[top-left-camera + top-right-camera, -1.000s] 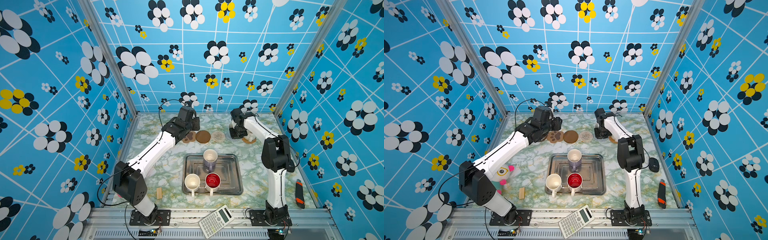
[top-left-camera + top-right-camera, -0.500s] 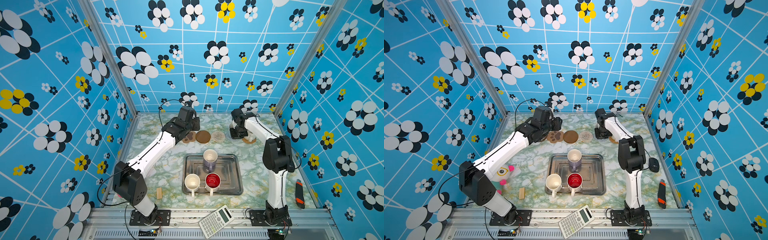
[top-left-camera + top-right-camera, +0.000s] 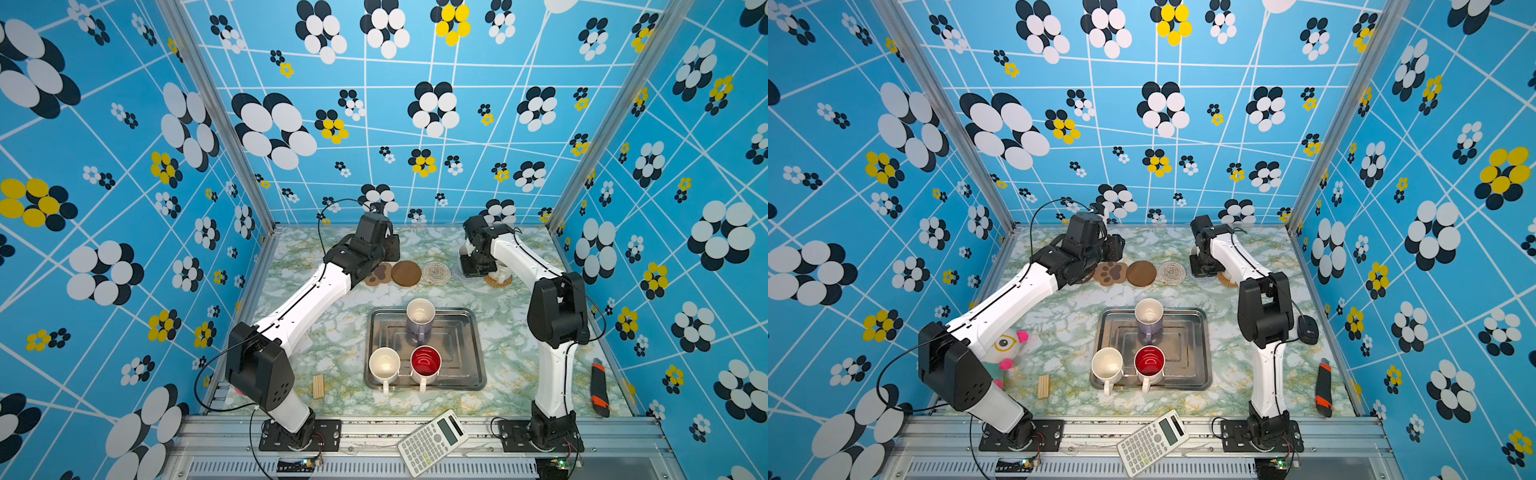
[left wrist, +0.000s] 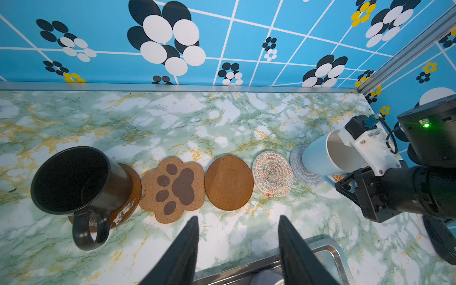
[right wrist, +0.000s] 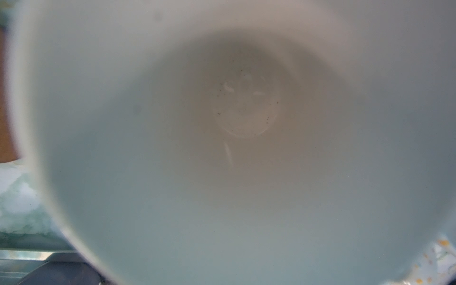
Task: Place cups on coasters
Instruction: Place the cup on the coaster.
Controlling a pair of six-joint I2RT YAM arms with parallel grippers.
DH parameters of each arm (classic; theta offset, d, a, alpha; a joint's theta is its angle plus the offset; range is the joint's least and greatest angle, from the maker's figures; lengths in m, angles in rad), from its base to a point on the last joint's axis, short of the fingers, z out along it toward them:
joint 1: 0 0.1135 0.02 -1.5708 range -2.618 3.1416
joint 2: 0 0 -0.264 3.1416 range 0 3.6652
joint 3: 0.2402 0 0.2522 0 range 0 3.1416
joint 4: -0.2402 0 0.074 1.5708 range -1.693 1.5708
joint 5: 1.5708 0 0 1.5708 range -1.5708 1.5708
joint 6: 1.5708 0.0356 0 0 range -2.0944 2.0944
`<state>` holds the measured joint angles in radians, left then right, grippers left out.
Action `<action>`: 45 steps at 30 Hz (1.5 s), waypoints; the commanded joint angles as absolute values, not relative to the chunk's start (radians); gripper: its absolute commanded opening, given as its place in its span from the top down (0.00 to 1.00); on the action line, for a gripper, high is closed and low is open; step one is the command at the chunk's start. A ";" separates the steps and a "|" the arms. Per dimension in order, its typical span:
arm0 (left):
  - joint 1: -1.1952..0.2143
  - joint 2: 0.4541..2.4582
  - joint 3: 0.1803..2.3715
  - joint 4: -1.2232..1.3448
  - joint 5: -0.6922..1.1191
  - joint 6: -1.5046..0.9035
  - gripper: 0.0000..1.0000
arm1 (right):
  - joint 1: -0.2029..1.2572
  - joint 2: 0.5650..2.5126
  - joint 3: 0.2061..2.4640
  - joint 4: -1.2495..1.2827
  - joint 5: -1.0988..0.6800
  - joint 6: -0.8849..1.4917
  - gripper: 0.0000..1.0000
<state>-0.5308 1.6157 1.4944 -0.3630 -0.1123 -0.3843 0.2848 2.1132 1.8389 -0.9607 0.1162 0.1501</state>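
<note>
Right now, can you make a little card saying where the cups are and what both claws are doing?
On tray: lavender mug, cream mug, red-inside mug
On a coaster: black mug, on worn brown disc
Held: blue mug, over grey-blue coaster, touching or not unclear
Bare coasters: paw, plain brown disc, cream round
Half hidden: rattan coaster, behind right arm
Left gripper: open, empty
Right gripper: shut on blue mug
</note>
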 commanded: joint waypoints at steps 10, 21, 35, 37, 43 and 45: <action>-0.537 1.631 1.514 -0.371 -0.112 -0.393 0.47 | 0.281 2.098 1.837 -0.939 0.111 0.169 1.00; -0.537 1.642 1.525 -0.376 -0.104 -0.393 0.47 | 0.279 2.114 1.833 -0.936 0.110 0.170 1.00; -0.538 1.647 1.531 -0.382 -0.104 -0.390 0.47 | 0.275 2.126 1.818 -0.936 0.101 0.174 1.00; -0.538 1.646 1.532 -0.382 -0.105 -0.388 0.47 | 0.275 2.126 1.814 -0.933 0.102 0.176 1.00; -0.538 1.646 1.532 -0.384 -0.107 -0.388 0.47 | 0.272 2.129 1.811 -0.930 0.099 0.179 1.00; -0.538 1.646 1.532 -0.385 -0.106 -0.387 0.47 | 0.270 2.129 1.812 -0.930 0.098 0.181 1.00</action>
<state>-0.5316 1.6352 1.5021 -0.3729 -0.1123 -0.3840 0.2798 2.1288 1.8179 -0.9546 0.0978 0.1688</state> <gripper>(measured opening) 0.530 0.144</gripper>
